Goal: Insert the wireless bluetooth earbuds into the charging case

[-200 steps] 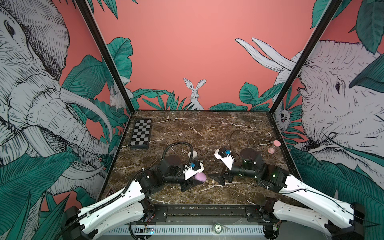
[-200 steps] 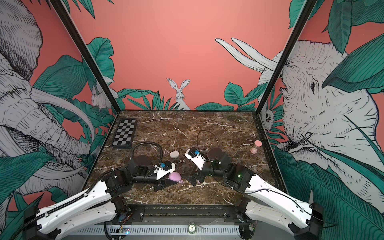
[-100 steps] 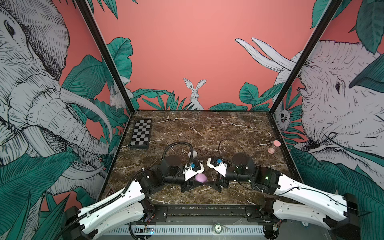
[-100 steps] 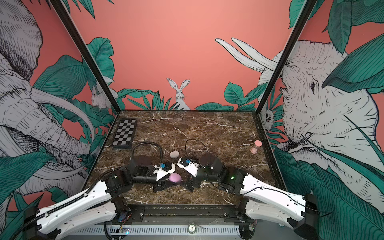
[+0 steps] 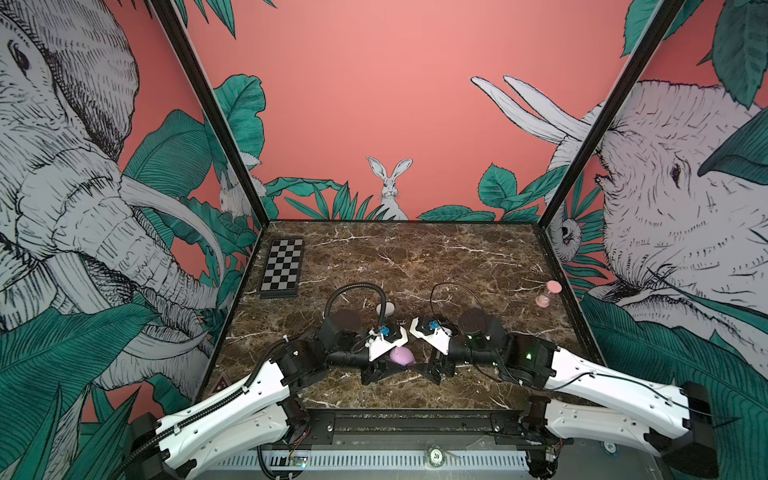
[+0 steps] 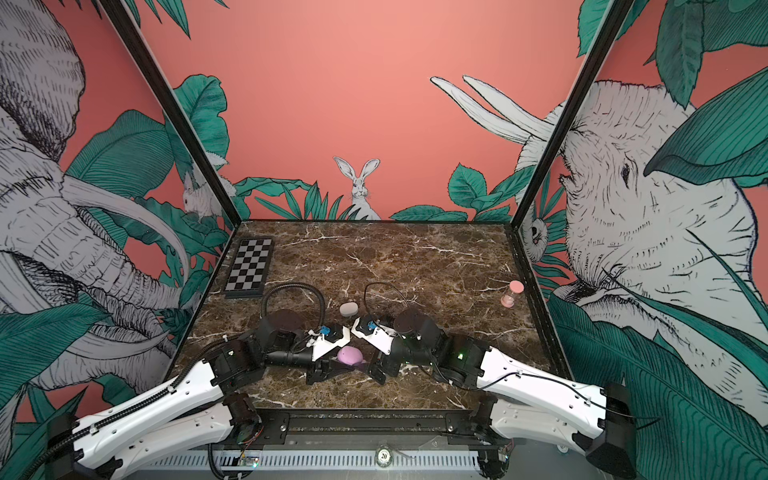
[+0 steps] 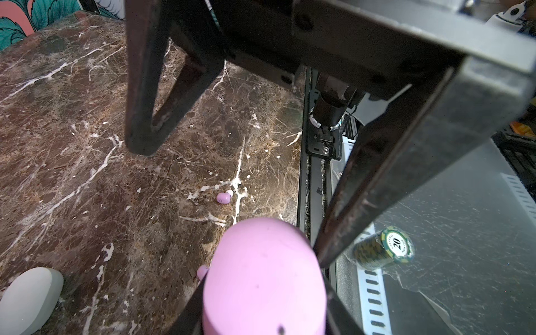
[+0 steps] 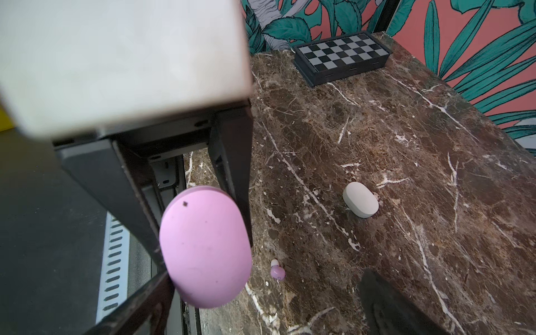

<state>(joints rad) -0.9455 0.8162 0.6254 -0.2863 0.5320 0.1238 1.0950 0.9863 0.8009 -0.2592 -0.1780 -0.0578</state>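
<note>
Your brown marble table [image 5: 415, 257] carries a white oval case [image 5: 385, 308] just beyond your left gripper [image 5: 400, 367]. A folded chessboard [image 5: 281, 267] sits well beyond it and out to its left. A pink hourglass [image 5: 547, 293] stands far out past your right gripper [image 5: 434, 368], by the table's right edge. Two lilac earbuds lie on the marble near both grippers' tips.

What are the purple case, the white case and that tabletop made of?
Purple case: apparently smooth matte plastic; even colour, soft sheen, rounded moulded shape. White case: likewise matte plastic. Tabletop: polished brown marble or a printed imitation; white veins, can't tell which.
</note>
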